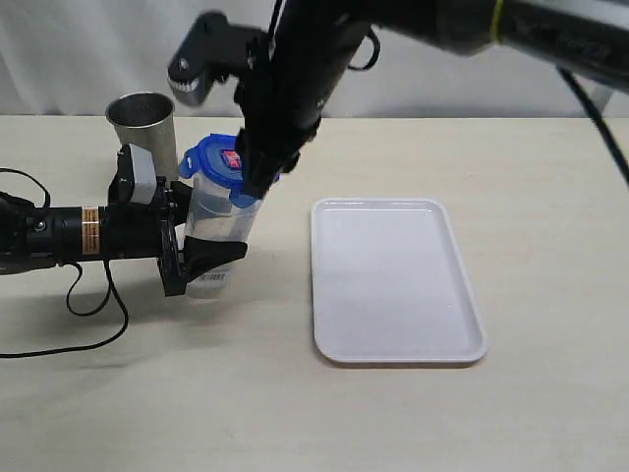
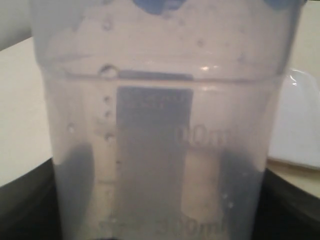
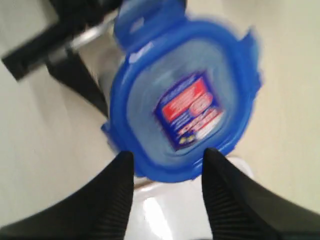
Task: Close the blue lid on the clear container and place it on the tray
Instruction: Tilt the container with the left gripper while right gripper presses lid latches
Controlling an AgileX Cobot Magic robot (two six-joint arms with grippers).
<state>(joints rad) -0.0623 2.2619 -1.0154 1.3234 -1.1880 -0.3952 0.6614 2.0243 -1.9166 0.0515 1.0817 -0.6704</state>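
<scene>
The clear container (image 1: 218,221) is held tilted, its top leaning right, left of the tray (image 1: 393,280). My left gripper (image 1: 211,234) reaches in from the left and is shut on its lower half, one finger on each side. In the left wrist view the container (image 2: 160,125) fills the picture, with the left gripper (image 2: 160,200) around it. The blue lid (image 1: 218,162) with its red-blue sticker sits on the container's top, flaps sticking out. My right gripper (image 1: 252,189) hangs over the lid's right edge. In the right wrist view the right gripper (image 3: 168,155) is open, the lid (image 3: 182,100) just beyond its tips.
A grey metal cup (image 1: 142,123) stands close behind the left gripper. The white tray lies flat to the right of the container, and its corner (image 2: 300,130) shows in the left wrist view. Black cables (image 1: 88,305) trail on the table at the left.
</scene>
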